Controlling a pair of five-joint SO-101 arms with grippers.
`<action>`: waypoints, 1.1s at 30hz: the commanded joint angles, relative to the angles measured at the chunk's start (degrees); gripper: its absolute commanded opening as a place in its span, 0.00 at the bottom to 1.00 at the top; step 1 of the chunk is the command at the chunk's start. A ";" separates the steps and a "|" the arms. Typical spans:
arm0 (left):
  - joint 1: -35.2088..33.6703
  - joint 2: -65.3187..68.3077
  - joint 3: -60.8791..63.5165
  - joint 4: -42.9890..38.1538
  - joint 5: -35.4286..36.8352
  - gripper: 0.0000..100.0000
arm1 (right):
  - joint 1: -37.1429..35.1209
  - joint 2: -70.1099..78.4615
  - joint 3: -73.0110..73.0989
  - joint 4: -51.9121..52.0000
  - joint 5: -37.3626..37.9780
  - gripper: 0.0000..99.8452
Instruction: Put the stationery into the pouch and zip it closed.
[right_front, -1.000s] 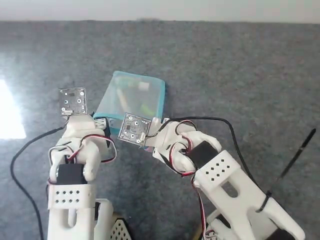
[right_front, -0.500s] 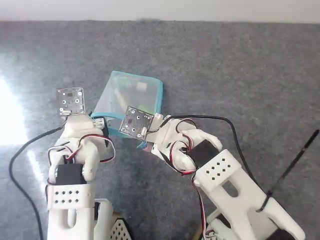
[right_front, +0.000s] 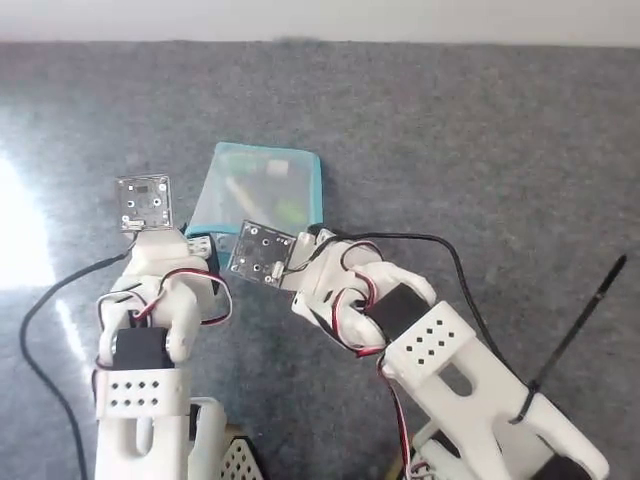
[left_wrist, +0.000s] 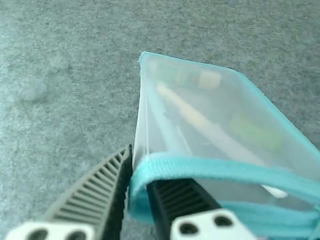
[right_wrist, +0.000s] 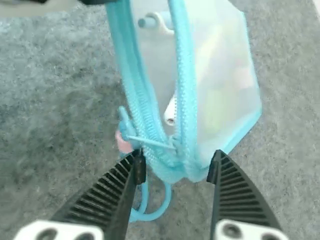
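A translucent pouch (right_front: 265, 188) with teal trim lies on the grey table, with a pen (left_wrist: 200, 120) and green and white stationery showing through its wall. My left gripper (left_wrist: 139, 172) is shut on the teal zipper edge at the pouch's near left corner (right_front: 203, 245). My right gripper (right_wrist: 175, 167) is open and straddles the pouch's other near end, one finger on each side of the zipper band. The zipper pull (right_wrist: 131, 136) with its teal cord loop (right_wrist: 152, 205) hangs by one of its fingers (right_wrist: 120, 192). The zipper track (right_wrist: 182, 75) looks parted beyond the pull.
The right arm (right_front: 400, 320) reaches in from the lower right, its wrist board (right_front: 257, 255) over the pouch's near edge. A black cable (right_front: 585, 315) lies at the right. A bright light patch (right_front: 15, 230) marks the table's left side.
The right gripper has opened wider at the pouch's near edge. The pouch has turned slightly and slid a little left. The left arm has stayed put.
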 joint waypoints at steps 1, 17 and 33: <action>0.18 -0.53 -3.03 -0.79 -0.35 0.01 | 0.92 0.13 -0.35 -2.68 -0.26 0.19; -0.26 -0.97 -4.18 -0.70 -0.35 0.04 | 1.80 -0.13 -2.29 -1.71 -1.93 0.01; -5.19 -1.05 -27.82 24.44 -2.99 0.24 | 7.78 5.58 -23.91 11.91 -10.90 0.01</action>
